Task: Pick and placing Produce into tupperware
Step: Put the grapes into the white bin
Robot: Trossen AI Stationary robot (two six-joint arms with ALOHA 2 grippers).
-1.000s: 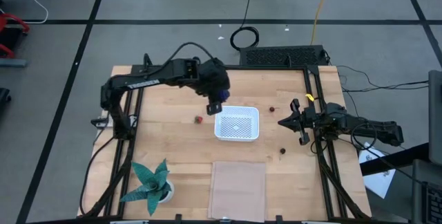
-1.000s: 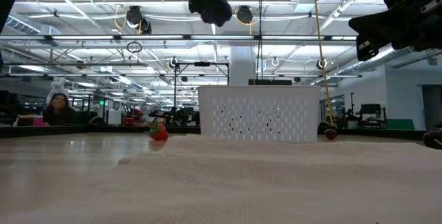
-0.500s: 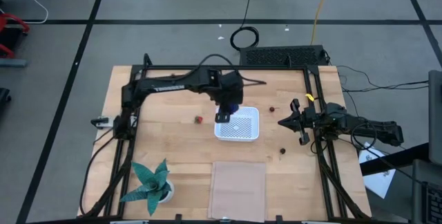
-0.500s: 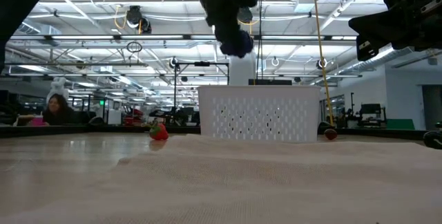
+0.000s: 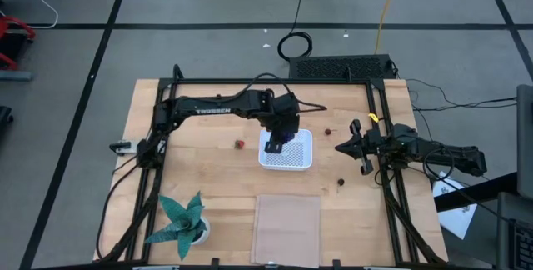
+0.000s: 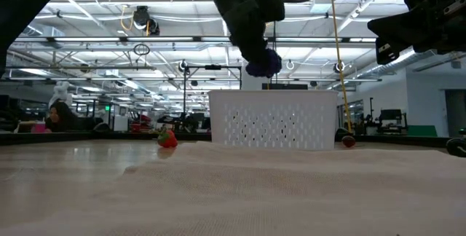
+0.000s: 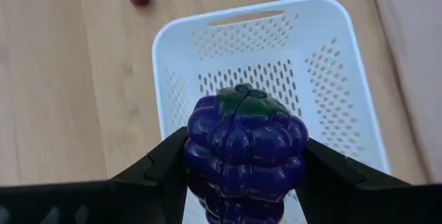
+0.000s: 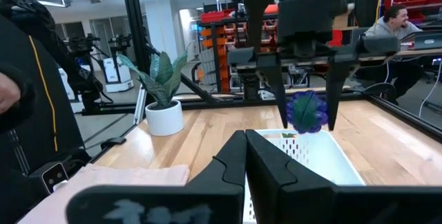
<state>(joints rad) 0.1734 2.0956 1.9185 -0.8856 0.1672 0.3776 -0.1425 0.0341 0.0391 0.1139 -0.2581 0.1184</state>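
My left gripper (image 5: 277,141) hangs over the white tupperware (image 5: 289,151), shut on the purple lump of produce (image 7: 245,148). That lump also shows in the low view (image 6: 263,64), above the tupperware's wall (image 6: 273,119). A small red piece (image 5: 239,145) lies on the table left of the tupperware. One dark ball (image 5: 328,132) lies at its far right, another (image 5: 341,182) at its near right. My right gripper (image 5: 351,147) waits shut at the table's right edge. My left gripper pinches the purple lump by its two opposite sides (image 7: 195,148) between its two fingers (image 7: 162,169). The fingers slant down from above, from the table's left. The lump is lifted clear, above the inside of the tupperware, its green top turned away from the fingers.
A teal spiky potted plant (image 5: 181,220) stands at the near left corner. A flat pinkish rectangle (image 5: 287,227) lies near the front edge, just in front of the tupperware. Bare wood lies between the red piece and the plant.
My left gripper has carried the purple lump toward the table's right edge and down, from beside the tupperware's far left corner to above its inside. It has rolled about its own line on the way. The lump stays pinched.
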